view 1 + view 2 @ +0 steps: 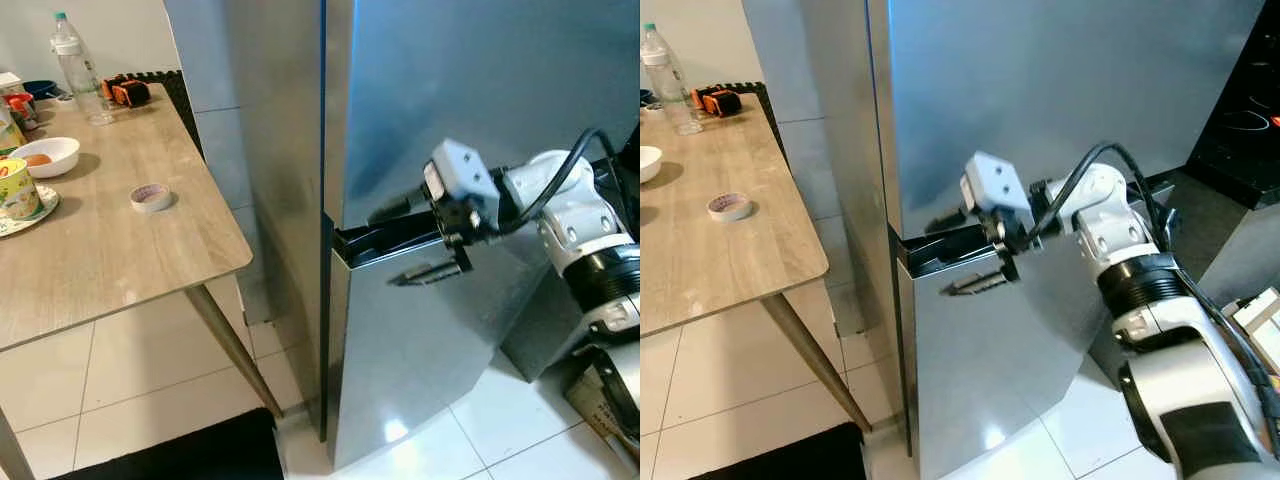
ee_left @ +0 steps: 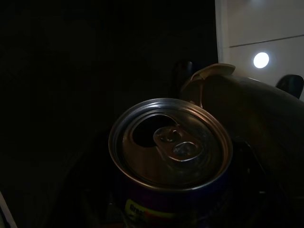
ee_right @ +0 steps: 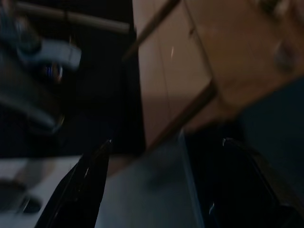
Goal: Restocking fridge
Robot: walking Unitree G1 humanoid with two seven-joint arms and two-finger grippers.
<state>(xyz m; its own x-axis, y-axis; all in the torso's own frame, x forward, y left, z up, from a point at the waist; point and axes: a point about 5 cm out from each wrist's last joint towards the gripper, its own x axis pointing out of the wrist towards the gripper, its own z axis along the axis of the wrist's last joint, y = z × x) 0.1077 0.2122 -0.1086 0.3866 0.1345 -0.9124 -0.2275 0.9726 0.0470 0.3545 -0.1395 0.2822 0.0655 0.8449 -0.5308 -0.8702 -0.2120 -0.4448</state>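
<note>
Right gripper (image 1: 975,262), fingers spread, reaches into the fridge (image 1: 420,330) door's handle recess at frame centre; left gripper holds an opened can (image 2: 171,156). Table (image 1: 110,260) edge stands near.

My right gripper (image 1: 425,245) reaches across the steel fridge (image 1: 480,110) at the dark gap between its doors, one finger (image 1: 395,232) lying in that recess and the other (image 1: 430,272) just below, against the lower door, the two set apart. To my left stands a wooden table (image 1: 110,250) with a roll of tape (image 1: 151,197), a white bowl (image 1: 48,155), a printed cup (image 1: 17,189) on a plate and a clear water bottle (image 1: 75,70) at the far edge.
</note>
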